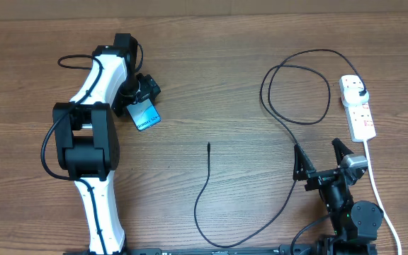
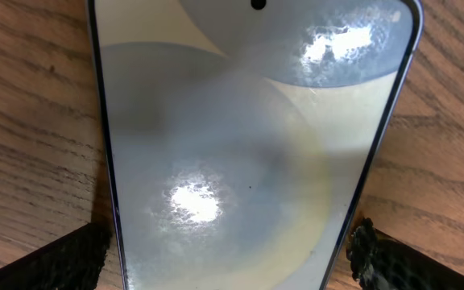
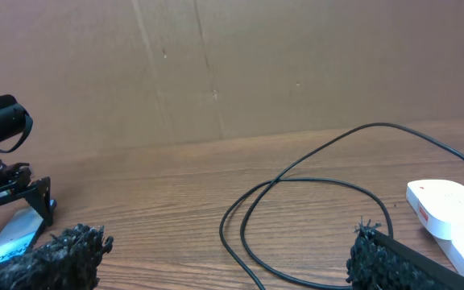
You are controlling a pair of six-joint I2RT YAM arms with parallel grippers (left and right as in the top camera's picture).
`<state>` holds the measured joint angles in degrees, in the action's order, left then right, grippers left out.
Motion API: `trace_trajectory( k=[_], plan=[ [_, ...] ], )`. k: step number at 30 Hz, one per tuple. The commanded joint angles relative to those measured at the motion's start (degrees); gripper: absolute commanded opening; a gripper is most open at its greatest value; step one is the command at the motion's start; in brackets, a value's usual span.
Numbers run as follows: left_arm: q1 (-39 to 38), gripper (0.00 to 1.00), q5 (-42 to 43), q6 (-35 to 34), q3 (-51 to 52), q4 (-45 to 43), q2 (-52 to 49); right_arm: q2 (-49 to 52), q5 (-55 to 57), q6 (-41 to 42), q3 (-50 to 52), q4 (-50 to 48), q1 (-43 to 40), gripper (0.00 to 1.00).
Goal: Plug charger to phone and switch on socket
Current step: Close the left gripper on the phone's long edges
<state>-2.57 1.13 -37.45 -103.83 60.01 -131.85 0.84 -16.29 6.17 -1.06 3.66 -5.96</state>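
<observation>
Risk: the long thin black charger cable [image 1: 204, 188] is limp, its tip loose mid-table; it may slip or twist in a pinch grasp.
Right gripper [image 1: 322, 161], near right corner: jaws wide, empty. Left gripper [image 2: 232, 259], toward far left edge: jaws astride flat blue-screened smartphone [image 1: 146, 116], pads [image 2: 63, 262] at its long edges; clamping unclear.

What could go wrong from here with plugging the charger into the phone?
1. The charger cable runs right beside the open right gripper. Reaching for the far connector tip could snag the cable and tug its plug at the socket.
2. The left gripper flanks the phone at its edges only, and a firm grip is not evident. Pushing the connector in may slide the phone.
</observation>
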Motion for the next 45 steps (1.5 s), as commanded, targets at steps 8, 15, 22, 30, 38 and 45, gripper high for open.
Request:
trace_trajectory(
  k=[8,15,22,30,38,45],
  plan=[
    [0.31,1.0,3.28,1.68,0.5,-0.5,-0.9,-0.68,0.2,-0.26,0.61,-0.31,0.26,1.0],
    [0.57,1.0,4.17,1.75,0.5,-0.07,-0.9,-0.68,0.2,-0.26,0.61,-0.31,0.26,1.0],
    [1.49,1.0,4.2,1.44,0.5,1.66,-0.9,-0.68,0.2,-0.26,0.61,-0.31,0.26,1.0],
    [1.42,1.0,1.81,-0.46,0.5,2.45,-0.9,-0.68,0.2,-0.26,0.61,-0.31,0.26,1.0],
    [1.42,1.0,-0.55,-1.99,0.5,2.34,-0.9,-0.68,0.2,-0.26,0.61,-0.31,0.26,1.0],
    [1.42,1.0,-0.72,-2.64,0.5,2.03,-0.9,-0.68,0.2,-0.26,0.61,-0.31,0.26,1.0]
  ],
)
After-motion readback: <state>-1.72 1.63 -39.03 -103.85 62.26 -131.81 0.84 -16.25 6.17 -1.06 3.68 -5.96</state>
